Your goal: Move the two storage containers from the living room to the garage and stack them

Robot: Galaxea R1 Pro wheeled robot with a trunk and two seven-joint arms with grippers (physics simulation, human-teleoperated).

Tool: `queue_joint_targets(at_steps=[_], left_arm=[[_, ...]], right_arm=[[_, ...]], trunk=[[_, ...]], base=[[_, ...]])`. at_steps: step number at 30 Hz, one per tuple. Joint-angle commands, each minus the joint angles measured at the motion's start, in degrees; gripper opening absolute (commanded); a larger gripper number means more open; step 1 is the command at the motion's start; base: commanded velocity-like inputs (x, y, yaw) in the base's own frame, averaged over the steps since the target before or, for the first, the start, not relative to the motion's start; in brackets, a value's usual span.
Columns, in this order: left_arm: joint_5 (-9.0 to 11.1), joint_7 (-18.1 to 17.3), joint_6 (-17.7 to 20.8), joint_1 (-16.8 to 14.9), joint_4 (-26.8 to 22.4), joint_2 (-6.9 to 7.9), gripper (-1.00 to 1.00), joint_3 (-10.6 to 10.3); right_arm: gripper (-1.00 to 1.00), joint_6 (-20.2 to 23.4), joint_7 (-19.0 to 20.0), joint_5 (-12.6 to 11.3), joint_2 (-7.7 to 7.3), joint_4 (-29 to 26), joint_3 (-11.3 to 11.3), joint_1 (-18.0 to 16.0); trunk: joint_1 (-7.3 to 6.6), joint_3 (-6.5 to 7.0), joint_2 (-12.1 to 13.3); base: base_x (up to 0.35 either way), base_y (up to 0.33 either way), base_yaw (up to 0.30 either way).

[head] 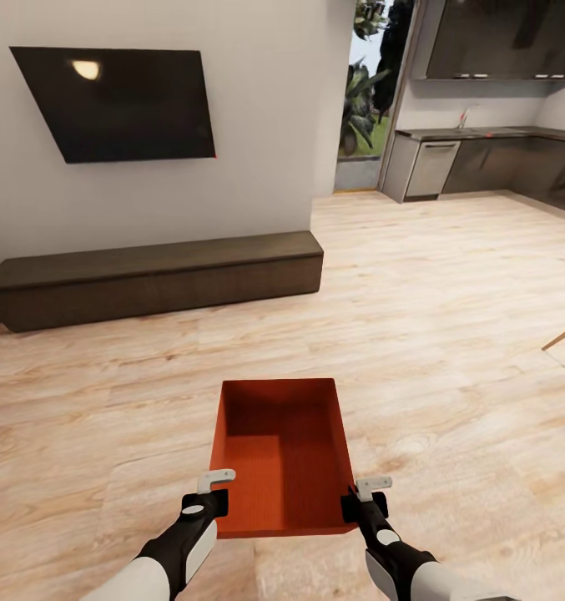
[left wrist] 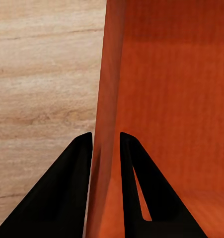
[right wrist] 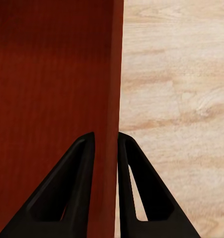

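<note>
Black fingers (left wrist: 67,188) of the left gripper (left wrist: 106,141) stand only a wall's thickness apart, one outside and one inside the left side wall of the storage container (left wrist: 166,99), pinching that wall between them. On the other arm, the right gripper (right wrist: 106,141) does the same on the opposite side wall: one finger (right wrist: 67,188) lies against the inner face, the other against the outer face, with the thin orange-red wall (right wrist: 52,74) clamped in the narrow gap.

From the head camera, both grippers, left (head: 209,501) and right (head: 364,501), grip the container (head: 282,455) near its closer end, one on each long side. One container is in view, held by two grippers. It is an open-top rectangular bin, opening upward, its inside bare. Its long axis runs straight away from the robot, the far short wall toward the low dark-brown cabinet (head: 157,280), the near short wall toward the robot's trunk. It sits level between the two arms, over the pale wood-plank floor (head: 449,334); whether it touches the planks cannot be told.

Beyond it, one long cabinet stands against the white wall, with one black TV (head: 119,100) mounted above it. To the right, farther off, a kitchen (head: 491,154) with grey cabinets opens past a doorway showing green plants (head: 361,100).
</note>
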Motion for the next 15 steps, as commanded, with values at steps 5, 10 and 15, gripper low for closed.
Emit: queue_joint_targets(at_steps=[5, 10, 15], left_arm=[[-0.25, 0.97, 0.34, 0.0, -0.11, 0.26, -1.0, 0.58], [-0.25, 0.97, 0.34, 0.0, -0.11, 0.26, -1.0, 0.58], [-0.25, 0.97, 0.34, 0.0, -0.11, 0.26, -1.0, 0.58]], right_arm=[[-1.0, -0.29, -1.16, -0.58, -0.04, 0.01, -1.76, -0.07], [-1.0, -0.29, -1.16, -0.58, -0.04, -0.01, -1.76, -0.05], [-1.0, -0.29, -1.16, -0.58, -0.07, -0.03, -1.76, -0.04]], trunk=[[1.1, -0.48, -2.05], [1.98, -0.74, -3.65], [1.98, -0.28, -3.65]], base=[[0.0, 0.0, 0.0], [0.0, 0.0, 0.0], [0.0, 0.0, 0.0]])
